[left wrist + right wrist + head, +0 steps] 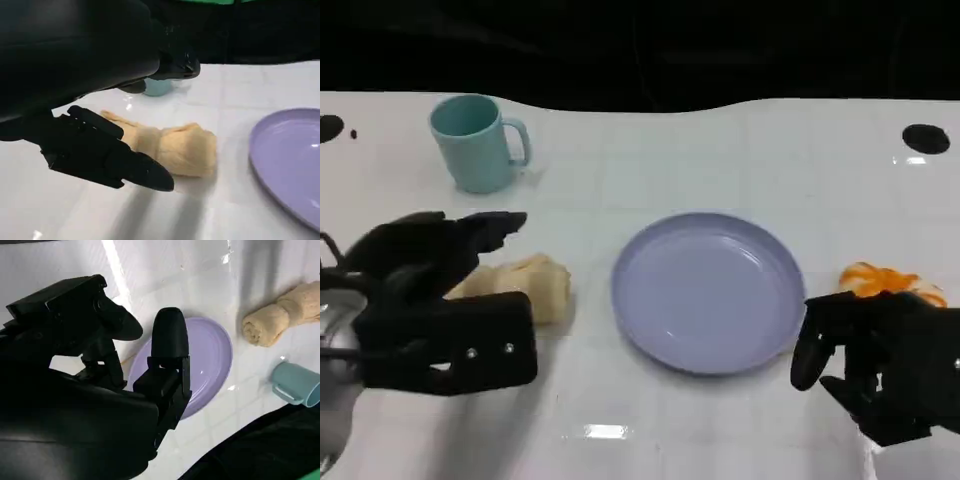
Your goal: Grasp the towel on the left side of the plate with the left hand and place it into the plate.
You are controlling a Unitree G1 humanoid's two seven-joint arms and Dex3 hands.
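Note:
A rolled beige towel (525, 287) lies on the white table just left of the lavender plate (708, 290). My left hand (432, 300) hovers over the towel's left end with its fingers spread apart, holding nothing. The left wrist view has the towel (175, 148) lying flat between the spread fingers (107, 155), apart from them, with the plate (290, 160) beyond. My right hand (880, 355) hovers at the plate's right side, its fingers loosely apart and empty. In the right wrist view the plate (210, 352) and the towel (280, 315) lie past that hand.
A teal mug (475, 142) stands at the back left, behind the towel. An orange object (885, 282) lies right of the plate, just behind my right hand. The table's far edge meets a dark background.

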